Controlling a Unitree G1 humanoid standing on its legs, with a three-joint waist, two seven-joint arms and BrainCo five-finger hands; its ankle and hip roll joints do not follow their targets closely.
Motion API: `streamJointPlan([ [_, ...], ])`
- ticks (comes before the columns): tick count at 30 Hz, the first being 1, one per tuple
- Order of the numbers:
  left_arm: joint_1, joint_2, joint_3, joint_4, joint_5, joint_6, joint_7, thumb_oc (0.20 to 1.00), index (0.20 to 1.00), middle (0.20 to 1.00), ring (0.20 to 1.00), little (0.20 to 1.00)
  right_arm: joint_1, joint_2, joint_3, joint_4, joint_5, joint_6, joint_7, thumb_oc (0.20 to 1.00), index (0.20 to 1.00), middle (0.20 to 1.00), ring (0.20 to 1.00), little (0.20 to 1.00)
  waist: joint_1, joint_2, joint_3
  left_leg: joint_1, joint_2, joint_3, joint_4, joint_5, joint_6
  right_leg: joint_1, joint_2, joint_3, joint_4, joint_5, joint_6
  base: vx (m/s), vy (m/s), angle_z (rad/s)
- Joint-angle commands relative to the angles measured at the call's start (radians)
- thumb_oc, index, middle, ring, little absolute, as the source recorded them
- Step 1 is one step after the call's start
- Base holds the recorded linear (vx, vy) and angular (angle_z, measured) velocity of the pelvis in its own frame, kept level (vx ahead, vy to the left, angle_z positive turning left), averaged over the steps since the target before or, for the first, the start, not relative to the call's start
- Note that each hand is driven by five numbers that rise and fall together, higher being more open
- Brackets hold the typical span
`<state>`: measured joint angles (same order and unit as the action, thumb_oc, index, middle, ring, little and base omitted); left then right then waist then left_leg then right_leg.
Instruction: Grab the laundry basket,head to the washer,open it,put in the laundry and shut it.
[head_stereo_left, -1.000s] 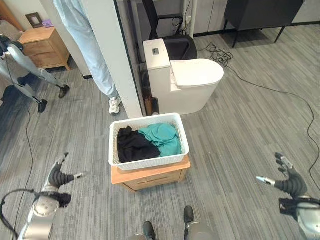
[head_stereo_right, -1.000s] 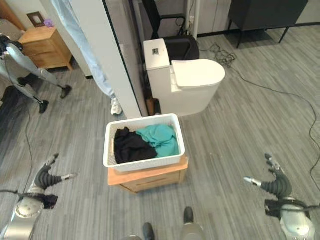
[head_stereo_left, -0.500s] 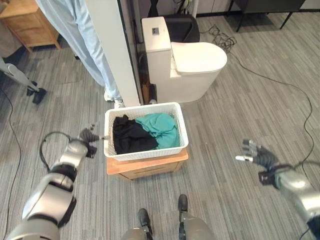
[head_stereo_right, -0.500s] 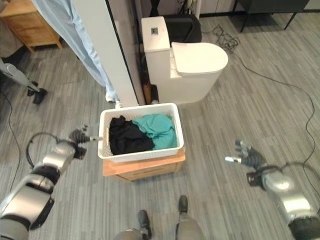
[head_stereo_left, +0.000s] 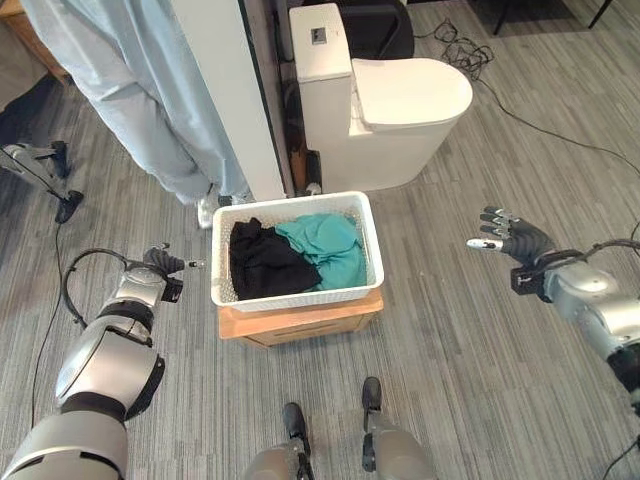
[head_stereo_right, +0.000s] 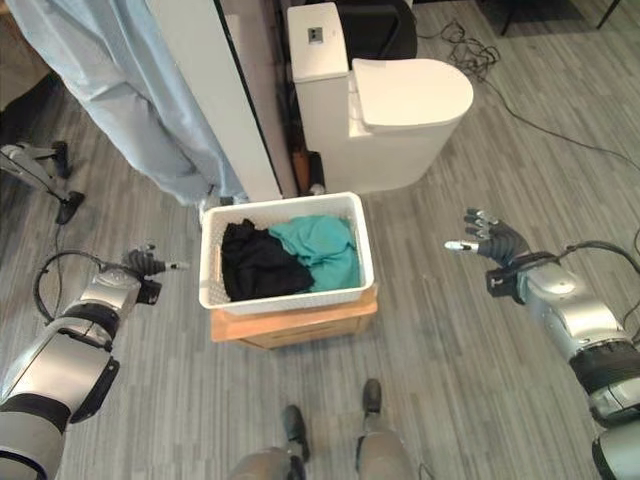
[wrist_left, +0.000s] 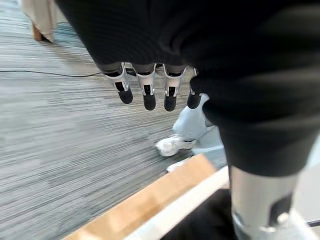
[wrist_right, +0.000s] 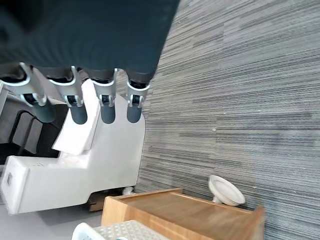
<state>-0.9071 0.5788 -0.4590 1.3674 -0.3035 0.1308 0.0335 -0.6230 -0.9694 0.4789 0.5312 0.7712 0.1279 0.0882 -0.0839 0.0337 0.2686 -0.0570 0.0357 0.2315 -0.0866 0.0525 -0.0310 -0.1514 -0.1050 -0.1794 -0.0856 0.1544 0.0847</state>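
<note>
Both hands hang open and empty, left hand (head_stereo_left: 165, 262) beside the basket (head_stereo_left: 296, 296), right hand (head_stereo_left: 508, 235) well apart; clothes (head_stereo_left: 292, 260) hide its floor.

no readable text, labels or numbers anywhere

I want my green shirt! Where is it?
The green shirt lies in the white laundry basket, beside the black clothes, on the low wooden stand in front of the toilet.

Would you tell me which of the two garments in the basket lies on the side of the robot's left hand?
The black garment: it fills the laundry basket's half toward the left hand, while the teal garment lies on the side toward the right hand.
</note>
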Motion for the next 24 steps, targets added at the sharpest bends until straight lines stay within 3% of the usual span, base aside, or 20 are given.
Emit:
streamJointPlan([
  [1, -0.065, -0.005, -0.027, 0.08, 0.015, -0.008, 0.014, 1.0, 1.0, 1.0, 1.0, 1.0, -0.142, 0.088, 0.061, 0.124, -0.005, 0.002, -0.008, 1.0, 1.0, 1.0, 1.0, 1.0, 0.025, -0.069, -0.003, -0.034, 0.033, -0.042, -0.001, 0.023, -0.058, 0.051, -0.174, 0.018, -0.002, 0.022, 0.17, -0.04, -0.011, -0.04],
  [5, -0.092, -0.018, -0.055, 0.105, -0.012, 0.0, 0.017, 1.0, 1.0, 1.0, 1.0, 1.0, -0.341, 0.213, 0.136, 0.374, -0.071, 0.035, -0.027, 1.0, 1.0, 1.0, 1.0, 1.0, 0.029, -0.064, 0.006, -0.058, 0.037, -0.042, -0.001, 0.033, -0.059, 0.022, -0.171, 0.027, -0.002, 0.029, 0.164, -0.02, -0.005, -0.02],
  [10, -0.205, -0.054, -0.115, 0.163, -0.036, 0.021, 0.045, 1.0, 1.0, 1.0, 1.0, 1.0, -0.582, 0.44, 0.174, 0.769, -0.204, 0.081, -0.041, 1.0, 1.0, 1.0, 1.0, 1.0, 0.032, -0.058, 0.024, -0.095, 0.041, -0.044, -0.001, 0.048, -0.059, -0.019, -0.161, 0.039, -0.002, 0.038, 0.154, -0.02, -0.004, -0.05],
  [11, -0.208, -0.052, -0.115, 0.165, -0.037, 0.021, 0.045, 1.0, 1.0, 1.0, 1.0, 1.0, -0.588, 0.442, 0.174, 0.776, -0.205, 0.079, -0.039, 1.0, 1.0, 1.0, 1.0, 1.0, 0.032, -0.059, 0.025, -0.096, 0.041, -0.044, -0.001, 0.048, -0.059, -0.02, -0.161, 0.039, -0.002, 0.038, 0.154, 0.0, 0.0, 0.0],
  [12, -0.271, -0.066, -0.143, 0.181, -0.037, 0.034, 0.06, 1.0, 1.0, 1.0, 1.0, 1.0, -0.664, 0.516, 0.161, 0.905, -0.24, 0.093, -0.054, 1.0, 1.0, 1.0, 1.0, 1.0, 0.035, -0.056, 0.033, -0.111, 0.041, -0.053, -0.001, 0.053, -0.057, -0.031, -0.157, 0.038, -0.002, 0.037, 0.148, 0.0, 0.0, 0.0],
  [24, -0.368, -0.107, -0.192, 0.161, -0.046, 0.035, 0.084, 1.0, 1.0, 1.0, 1.0, 1.0, -0.722, 0.594, 0.177, 0.959, -0.238, 0.09, -0.062, 1.0, 1.0, 1.0, 1.0, 1.0, 0.052, -0.044, 0.063, -0.145, 0.037, -0.079, -0.001, 0.063, -0.057, -0.05, -0.155, 0.02, -0.002, 0.037, 0.142, 0.0, -0.003, 0.03],
])
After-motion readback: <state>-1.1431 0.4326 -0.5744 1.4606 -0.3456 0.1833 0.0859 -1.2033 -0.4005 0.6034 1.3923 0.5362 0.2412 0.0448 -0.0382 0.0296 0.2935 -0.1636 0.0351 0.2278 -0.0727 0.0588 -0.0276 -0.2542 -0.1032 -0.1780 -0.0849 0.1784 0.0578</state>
